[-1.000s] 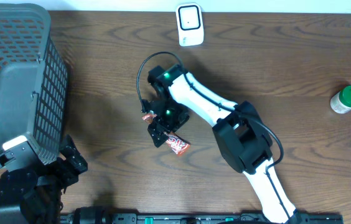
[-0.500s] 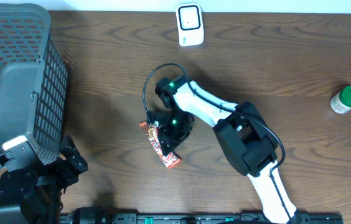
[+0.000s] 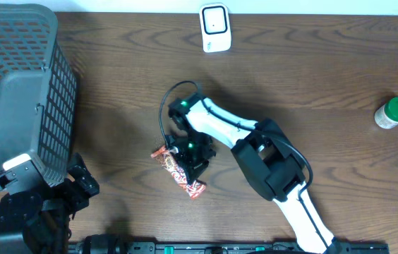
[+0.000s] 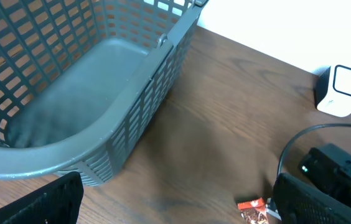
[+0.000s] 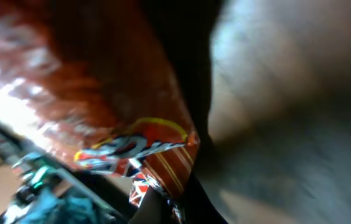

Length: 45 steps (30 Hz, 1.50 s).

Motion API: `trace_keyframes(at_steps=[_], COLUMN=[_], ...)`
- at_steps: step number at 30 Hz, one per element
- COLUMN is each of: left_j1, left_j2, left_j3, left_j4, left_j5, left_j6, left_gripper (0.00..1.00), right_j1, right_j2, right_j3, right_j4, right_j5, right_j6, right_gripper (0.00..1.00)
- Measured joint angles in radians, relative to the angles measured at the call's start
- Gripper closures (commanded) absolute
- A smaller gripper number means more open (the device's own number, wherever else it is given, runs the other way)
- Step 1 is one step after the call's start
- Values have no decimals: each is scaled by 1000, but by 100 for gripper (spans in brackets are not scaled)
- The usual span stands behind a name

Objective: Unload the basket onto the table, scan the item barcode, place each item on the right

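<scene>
The item is a red-orange snack packet [image 3: 178, 173] lying on the wooden table, just left of centre. My right gripper [image 3: 191, 156] reaches down onto the packet's right side and is shut on it. Up close, the crinkled wrapper [image 5: 101, 93] fills the right wrist view, its striped end pinched where my right gripper [image 5: 182, 199] closes. The white scanner [image 3: 214, 28] stands at the table's far edge. My left gripper [image 4: 182, 211] hangs open near the front left, with nothing between its fingers [image 4: 38, 202]; the packet [image 4: 254, 210] shows well beyond its right finger.
A large grey mesh basket [image 3: 15, 85] stands upright at the left, close to my left arm [image 3: 29, 204]. A green-lidded jar [image 3: 394, 113] stands at the far right. The right arm's black cable [image 3: 164, 99] loops above the packet.
My right gripper has closed on the packet. The packet has swung round and shifted left and towards the front edge. The left arm has not moved.
</scene>
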Motion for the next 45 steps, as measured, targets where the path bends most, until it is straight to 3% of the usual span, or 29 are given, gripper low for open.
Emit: trace_keyframes(at_steps=[11, 19, 32, 41, 42, 44, 45], left_j1=[0, 0, 0, 0, 0, 0, 0], left_j2=[0, 0, 0, 0, 0, 0, 0], left_j3=[0, 0, 0, 0, 0, 0, 0], left_j4=[0, 0, 0, 0, 0, 0, 0], left_j5=[0, 0, 0, 0, 0, 0, 0], left_j6=[0, 0, 0, 0, 0, 0, 0], left_gripper=[2, 2, 2, 2, 2, 2, 2], right_j1=[3, 7, 171, 273, 285, 314, 328], right_j2=[-40, -40, -40, -41, -41, -42, -42], right_j3=[96, 95, -26, -166, -172, -177, -177], right_j4=[-51, -108, -50, 59, 70, 94, 112], right_j5=[910, 1301, 1426, 1430, 1418, 1381, 1352], right_j6=[291, 556, 763, 792, 789, 775, 758], right_gripper=[98, 99, 98, 99, 98, 86, 75])
